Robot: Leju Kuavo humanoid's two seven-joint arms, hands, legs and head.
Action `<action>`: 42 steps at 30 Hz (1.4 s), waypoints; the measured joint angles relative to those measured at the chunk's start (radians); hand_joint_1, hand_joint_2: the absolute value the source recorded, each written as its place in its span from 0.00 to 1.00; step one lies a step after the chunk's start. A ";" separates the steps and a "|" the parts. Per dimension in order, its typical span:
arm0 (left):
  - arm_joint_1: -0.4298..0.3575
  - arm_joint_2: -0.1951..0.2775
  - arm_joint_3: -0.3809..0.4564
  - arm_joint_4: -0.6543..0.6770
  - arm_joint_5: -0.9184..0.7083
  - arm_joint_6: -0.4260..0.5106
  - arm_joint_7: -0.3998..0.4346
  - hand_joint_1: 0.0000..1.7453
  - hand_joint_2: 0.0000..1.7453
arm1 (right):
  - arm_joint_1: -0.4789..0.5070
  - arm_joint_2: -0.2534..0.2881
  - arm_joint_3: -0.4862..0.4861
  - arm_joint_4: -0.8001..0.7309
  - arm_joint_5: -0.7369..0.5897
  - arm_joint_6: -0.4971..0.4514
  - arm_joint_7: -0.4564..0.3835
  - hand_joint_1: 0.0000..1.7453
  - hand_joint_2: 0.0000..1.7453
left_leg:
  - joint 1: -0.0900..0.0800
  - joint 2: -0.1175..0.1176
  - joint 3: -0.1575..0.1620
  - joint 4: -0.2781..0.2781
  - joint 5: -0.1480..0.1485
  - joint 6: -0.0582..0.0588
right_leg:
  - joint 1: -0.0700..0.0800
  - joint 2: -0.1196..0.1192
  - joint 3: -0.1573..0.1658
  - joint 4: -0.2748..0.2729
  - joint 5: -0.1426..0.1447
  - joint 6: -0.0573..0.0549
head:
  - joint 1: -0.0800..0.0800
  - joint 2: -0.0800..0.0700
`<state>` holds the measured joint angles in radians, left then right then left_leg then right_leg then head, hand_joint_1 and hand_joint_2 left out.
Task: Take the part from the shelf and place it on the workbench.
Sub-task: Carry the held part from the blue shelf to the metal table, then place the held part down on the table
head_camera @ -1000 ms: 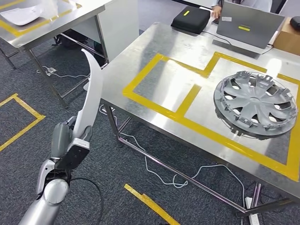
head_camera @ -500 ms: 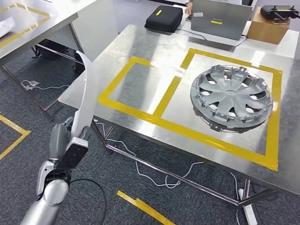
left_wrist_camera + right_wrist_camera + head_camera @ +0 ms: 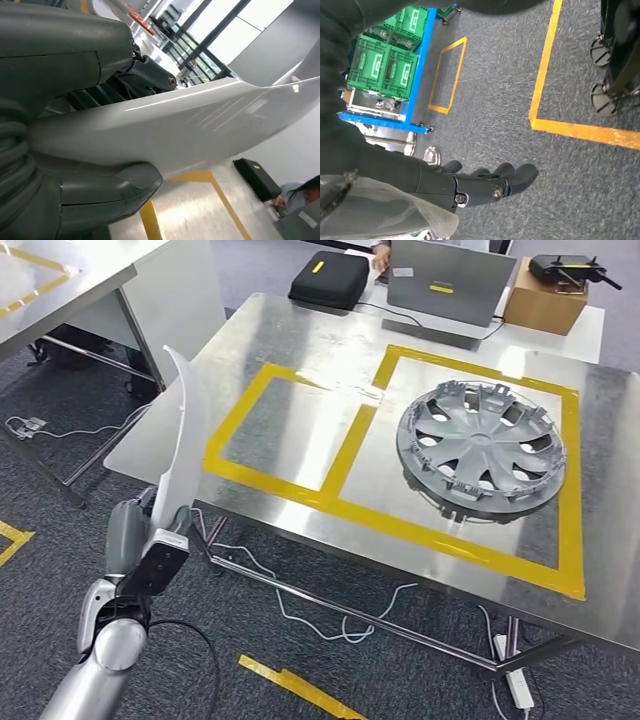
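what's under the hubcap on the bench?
The hubcap lies on the steel workbench, inside the right yellow-taped box. Bare metal shows through its spoke openings; the surface beneath its solid parts is hidden.

Glossy plastic part (image 3: pixel 186 430); brushed-metal workbench (image 3: pixel 302 335); matt carpet (image 3: pixel 241 640).

— What sort of place is this?
— A workshop or robot test hall. Steel workbenches (image 3: pixel 317 340) marked with yellow tape boxes (image 3: pixel 347 455) stand on grey carpet, which carries yellow floor lines (image 3: pixel 542 75) too.
— Anything automotive?
— A silver wheel cover (image 3: pixel 481 448) lies on the bench, and green crates (image 3: pixel 382 62) sit on a blue wheeled rack (image 3: pixel 414 85).
— Signs of staff?
— A laptop (image 3: pixel 441 282) and a black case (image 3: pixel 330 280) sit at the far edge, a person behind them, loose cables (image 3: pixel 332 615) underneath.
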<state>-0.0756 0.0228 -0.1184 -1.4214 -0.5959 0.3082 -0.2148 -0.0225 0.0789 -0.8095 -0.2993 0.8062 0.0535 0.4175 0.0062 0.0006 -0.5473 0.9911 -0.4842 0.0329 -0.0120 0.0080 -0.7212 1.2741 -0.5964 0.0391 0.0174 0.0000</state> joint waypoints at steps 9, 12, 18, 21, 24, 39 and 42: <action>-0.001 -0.002 0.009 0.001 0.001 0.008 0.003 1.00 1.00 | 0.001 0.000 -0.001 0.001 0.013 -0.002 -0.007 0.00 1.00 | -0.003 0.017 0.034 0.015 -0.047 -0.040 | 0.001 -0.024 0.129 -0.260 0.118 -0.032 | -0.007 0.000; -0.002 -0.003 0.012 0.001 0.002 0.009 0.003 1.00 1.00 | -0.001 0.000 -0.001 0.001 0.018 -0.003 -0.007 0.00 1.00 | 0.000 0.012 -0.034 0.158 -0.114 -0.051 | -0.001 -0.018 0.142 -0.263 0.109 -0.050 | -0.013 0.000; 0.002 -0.002 0.015 0.007 0.003 0.010 0.004 1.00 1.00 | -0.001 0.000 -0.005 0.002 0.028 -0.004 -0.010 0.00 1.00 | -0.003 0.000 -0.088 0.168 -0.018 -0.032 | 0.005 0.002 0.174 -0.263 0.086 -0.053 | -0.013 0.000; -0.001 -0.002 0.018 0.008 0.003 0.010 0.004 1.00 1.00 | -0.005 0.004 -0.008 0.004 0.032 -0.003 -0.009 0.00 1.00 | -0.010 -0.024 -0.041 0.044 0.021 -0.012 | 0.003 0.012 0.174 -0.263 0.079 -0.039 | -0.010 0.000; -0.005 -0.002 0.021 0.009 0.003 0.009 0.004 1.00 1.00 | -0.007 0.004 -0.010 0.004 0.040 -0.003 -0.011 0.00 1.00 | -0.008 -0.018 -0.030 0.016 0.018 -0.009 | 0.000 0.016 0.170 -0.265 0.077 -0.020 | -0.010 0.000; -0.021 -0.010 0.021 0.027 -0.007 0.006 0.005 1.00 1.00 | -0.010 0.001 -0.021 0.005 0.053 0.000 -0.012 0.00 1.00 | -0.006 0.046 0.021 0.008 -0.024 -0.035 | 0.000 -0.035 0.129 -0.265 0.122 -0.024 | -0.007 0.000; -0.034 -0.009 0.019 0.033 -0.025 0.006 0.010 1.00 1.00 | -0.012 0.001 -0.023 0.005 0.066 0.000 -0.010 0.00 1.00 | 0.000 0.024 -0.013 0.096 -0.083 -0.050 | -0.005 -0.018 0.134 -0.268 0.122 -0.041 | -0.011 0.000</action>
<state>-0.1092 0.0142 -0.0992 -1.3883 -0.6210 0.3140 -0.2050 -0.0341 0.0796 -0.8324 -0.2941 0.8723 0.0536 0.4078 0.0062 0.0245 -0.5607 1.0872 -0.5673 -0.0168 -0.0170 -0.0096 -0.5872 1.0062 -0.4744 -0.0021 0.0061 0.0000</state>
